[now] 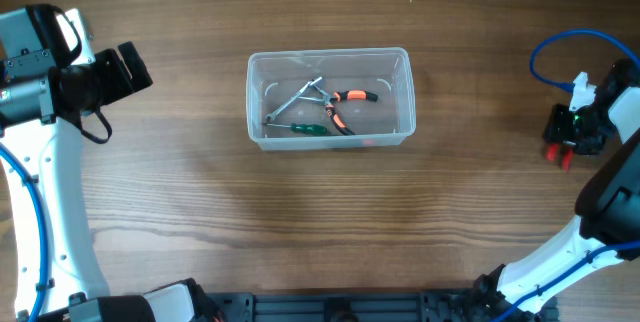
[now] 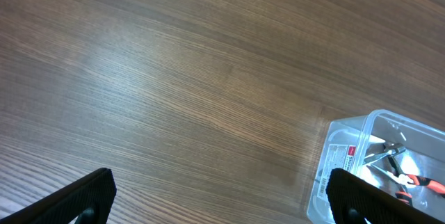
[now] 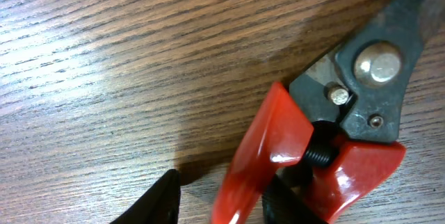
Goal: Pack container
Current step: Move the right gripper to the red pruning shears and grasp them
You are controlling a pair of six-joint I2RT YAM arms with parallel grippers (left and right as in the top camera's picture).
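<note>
Wood-grain table (image 1: 200,222) fills every view. At far left we see the left gripper (image 1: 133,68) hovering over bare wood, well apart from everything else. In its wrist view its two black fingers (image 2: 83,196) sit at opposite edges of the frame, jaws spread wide, nothing between them. At center, a bit toward the far side, the container (image 1: 328,55) is a clear tub standing upright on the table between the two arms. Inside we count orange-handled pliers (image 1: 352,96), a green-handled screwdriver (image 1: 310,129) along the near wall, and a silver metal tool (image 1: 295,102) angled toward the pliers. A white label (image 2: 342,160) shows on the tub's end wall. At far right, well apart from the tub, the right gripper (image 1: 568,140) sits low over a red-handled cutter (image 3: 278,147) on the wood. One black finger (image 3: 153,200) is just beside a red handle with a sliver of wood between. The other finger is hidden, so we cannot tell how those jaws stand.
</note>
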